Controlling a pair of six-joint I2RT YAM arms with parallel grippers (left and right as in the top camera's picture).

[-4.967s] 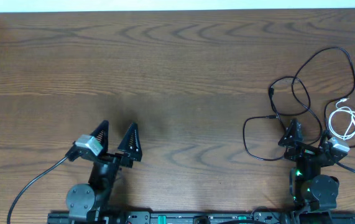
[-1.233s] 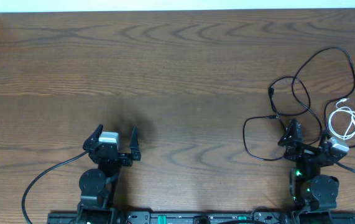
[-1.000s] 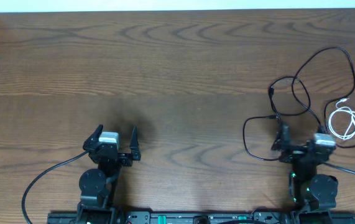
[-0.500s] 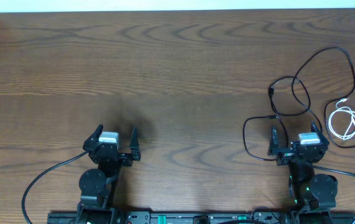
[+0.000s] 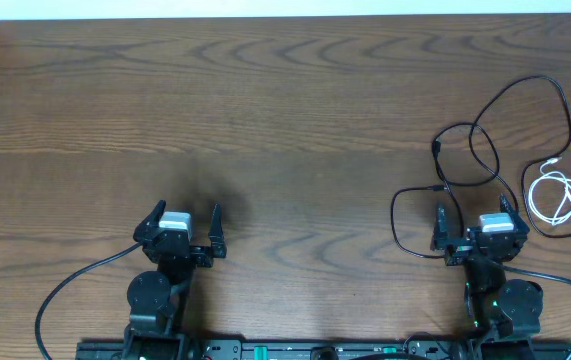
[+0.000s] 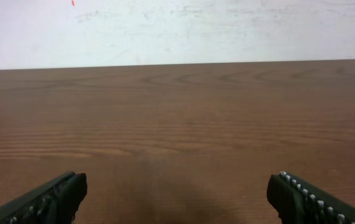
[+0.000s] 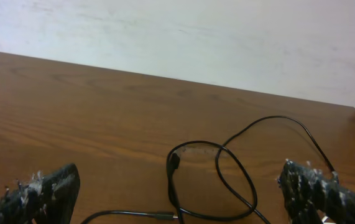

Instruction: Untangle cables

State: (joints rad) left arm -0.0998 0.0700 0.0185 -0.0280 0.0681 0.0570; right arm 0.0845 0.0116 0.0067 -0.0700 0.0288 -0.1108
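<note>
Brown table (image 5: 265, 100) w/ wood grain; white wall (image 6: 177, 31) behind it.

Matt, grained wood table (image 5: 265, 100) (cables (image 7: 173, 167) smooth, black).

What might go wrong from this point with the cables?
The black cable crosses itself in several loops, so a pull by the open right gripper may tighten the crossings. The white cable lies close beside it and may get dragged along. The left gripper sits far off, so nothing pins the cords.
</note>
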